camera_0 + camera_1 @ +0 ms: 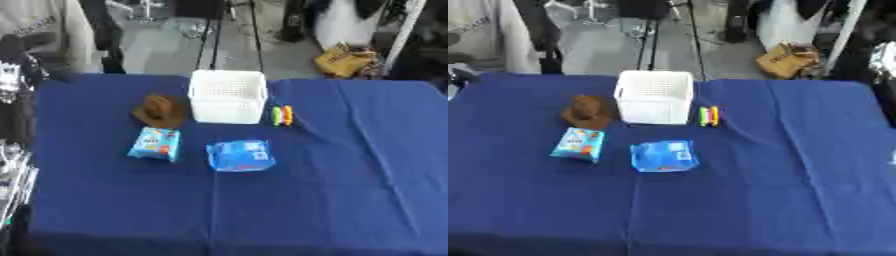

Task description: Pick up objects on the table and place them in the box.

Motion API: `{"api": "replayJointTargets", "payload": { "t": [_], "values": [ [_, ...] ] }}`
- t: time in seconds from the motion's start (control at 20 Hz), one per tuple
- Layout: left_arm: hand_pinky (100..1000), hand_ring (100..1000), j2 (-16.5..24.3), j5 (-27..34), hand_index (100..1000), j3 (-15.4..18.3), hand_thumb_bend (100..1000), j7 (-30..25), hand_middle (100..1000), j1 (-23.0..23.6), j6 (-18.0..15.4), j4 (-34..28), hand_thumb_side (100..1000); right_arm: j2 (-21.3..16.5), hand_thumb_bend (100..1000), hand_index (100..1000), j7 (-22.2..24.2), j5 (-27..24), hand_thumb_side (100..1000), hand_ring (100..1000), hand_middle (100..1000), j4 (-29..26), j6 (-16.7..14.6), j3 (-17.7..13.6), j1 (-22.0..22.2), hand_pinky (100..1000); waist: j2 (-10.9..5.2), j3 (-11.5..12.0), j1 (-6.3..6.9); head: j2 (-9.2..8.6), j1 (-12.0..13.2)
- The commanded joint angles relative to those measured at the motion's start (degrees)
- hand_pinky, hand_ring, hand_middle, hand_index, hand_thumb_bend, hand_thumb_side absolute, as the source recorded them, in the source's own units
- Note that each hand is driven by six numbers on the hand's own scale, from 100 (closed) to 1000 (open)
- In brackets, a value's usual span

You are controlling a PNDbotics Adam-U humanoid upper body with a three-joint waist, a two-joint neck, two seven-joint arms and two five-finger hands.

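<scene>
A white perforated box (227,95) stands at the back middle of the blue-covered table (350,190). Left of it lies a brown lumpy object (160,111), close to the box's side. In front of that sits a small light-blue snack packet (156,144). A larger blue packet (240,155) lies in front of the box. Right of the box is a small bundle of green, yellow and red pieces (282,115). My left hand (12,170) shows only as a blurred silver-grey shape at the left edge, apart from all the objects. My right hand barely shows at the right edge.
The cloth has a raised crease running down its right half (794,150). Beyond the far edge are a tripod (232,35), a tan bag on the floor (346,61) and a person's pale sleeve at the back left (44,30).
</scene>
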Motion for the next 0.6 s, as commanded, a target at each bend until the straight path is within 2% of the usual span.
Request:
{"api": "replayJointTargets", "payload": {
  "t": [0.05,0.6],
  "values": [
    [508,665,0.6,-0.2,748,0.4,538,0.0,756,-0.6,0.0,-0.7,930,-1.2,100,812,0.2,-0.2,704,672,705,-0.6,-0.1,-0.1,-1.0,542,-0.27,0.0,0.05,0.41,0.1],
    [511,667,0.4,-0.1,745,0.2,552,0.2,757,-0.7,-0.1,-0.8,948,-1.2,100,805,0.3,-0.3,702,674,704,-0.6,-0.2,-0.3,-0.9,546,-0.21,-0.2,0.09,0.41,-0.3]
  ]
}}
